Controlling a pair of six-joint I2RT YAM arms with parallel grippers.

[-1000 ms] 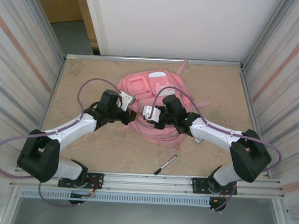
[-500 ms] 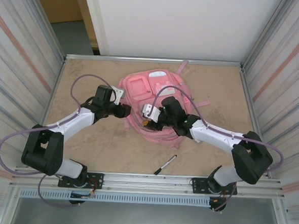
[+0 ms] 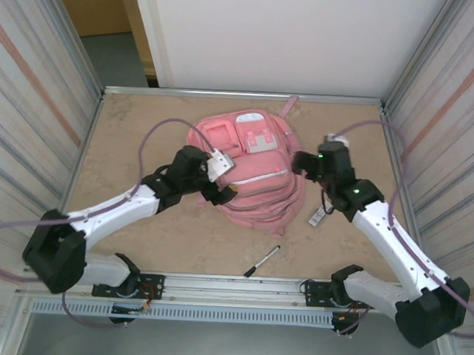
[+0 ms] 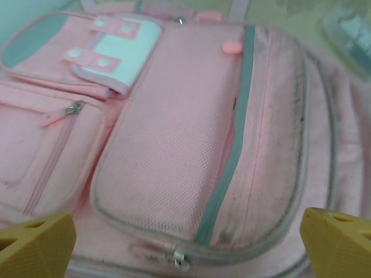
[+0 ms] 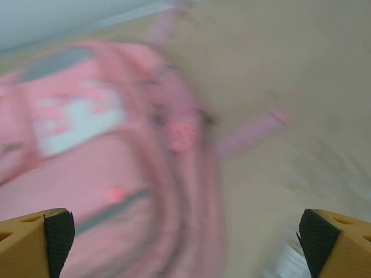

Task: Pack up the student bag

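Note:
The student bag (image 3: 253, 174) is a pink backpack lying flat on its back mid-table, white patch (image 3: 261, 139) toward the far side. My left gripper (image 3: 221, 194) hovers over the bag's near left edge. In the left wrist view this gripper (image 4: 185, 252) is open, its yellow fingertips (image 4: 35, 243) wide apart above a front pocket with a zip pull (image 4: 181, 262). My right gripper (image 3: 301, 162) is at the bag's right edge. The right wrist view is blurred, but that gripper (image 5: 185, 243) is open and empty, with the bag (image 5: 87, 162) to its left.
A black and white pen (image 3: 262, 260) lies on the table near the front rail. A small white tag-like item (image 3: 317, 217) lies right of the bag, under the right forearm. Pink straps (image 3: 322, 164) trail off the bag's right side. Metal walls close in left and right.
Both grippers have opened and let go of the bag, which now lies flatter. The right arm swung out to the right; the left one shifted toward the bag's near left edge.

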